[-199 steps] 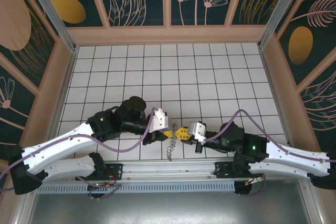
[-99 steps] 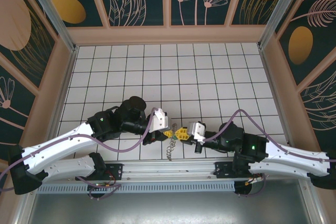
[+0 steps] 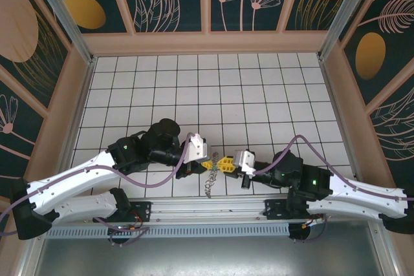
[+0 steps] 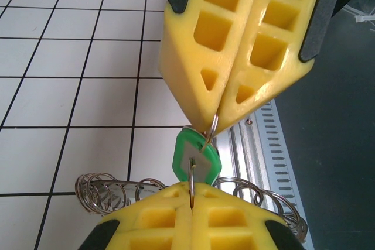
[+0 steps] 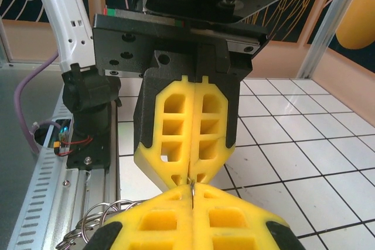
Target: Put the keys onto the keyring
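Key (image 4: 196, 155): small, flat bright-green head, upright, off the floor, wedged between the tips of left gripper (image 4: 191, 190) and right gripper (image 4: 218, 122). Keyring (image 4: 102, 188): dull silvery chain of linked wire loops. Two thin pieces of wire show at the key, one pinched in each gripper's tips, the rest droops below.

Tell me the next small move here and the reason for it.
Probably a slight twist of the right gripper to work the green key further along the keyring, with the left gripper holding firm. Both are shut, tip to tip; the key sits between them with thin wire running into each pinch, so threading looks unfinished.
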